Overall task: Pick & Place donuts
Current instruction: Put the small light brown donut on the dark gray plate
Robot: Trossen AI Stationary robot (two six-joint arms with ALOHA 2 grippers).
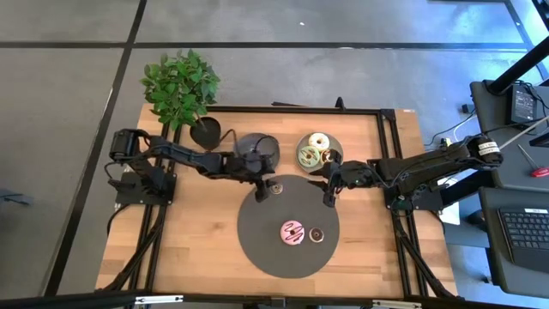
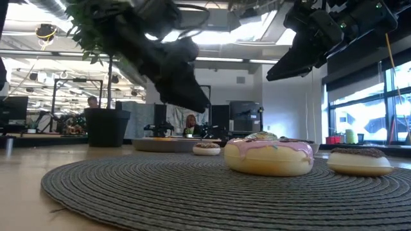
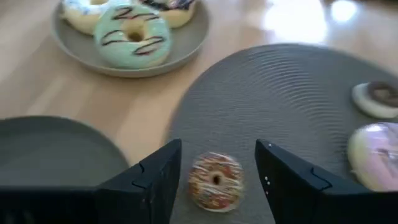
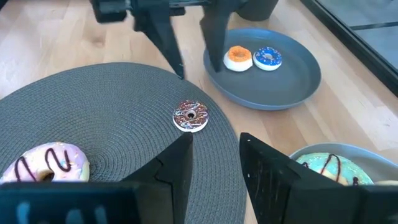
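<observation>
On the high view, nearest the table's front edge, the pink donut point(image 1: 293, 232) and a small chocolate donut point(image 1: 316, 234) lay side by side on the dark round mat point(image 1: 257, 245), near its middle, with nothing above them. Farther in, at the mat's eleven o'clock edge, a small sprinkled donut point(image 3: 215, 180) sat between the spread fingers of the left gripper point(image 3: 217, 180), which hovered released and held nothing. That donut seemed the likeliest trouble: it was small against the wide jaw gap, so a slightly off-centre descent could let one finger land on it and skid it across the woven mat, or the closing fingers could tip it onto its edge and roll it away. The right gripper point(image 4: 214, 165), also released and empty, hung at the mat's two o'clock, near the left one, so a reach by both toward that donut risked a collision. Beyond, the left grey plate point(image 4: 298, 87) held an orange and a blue donut, and the right plate point(image 1: 330, 159) held the green donut point(image 3: 134, 40) among others; a careless drop could knock those out.
</observation>
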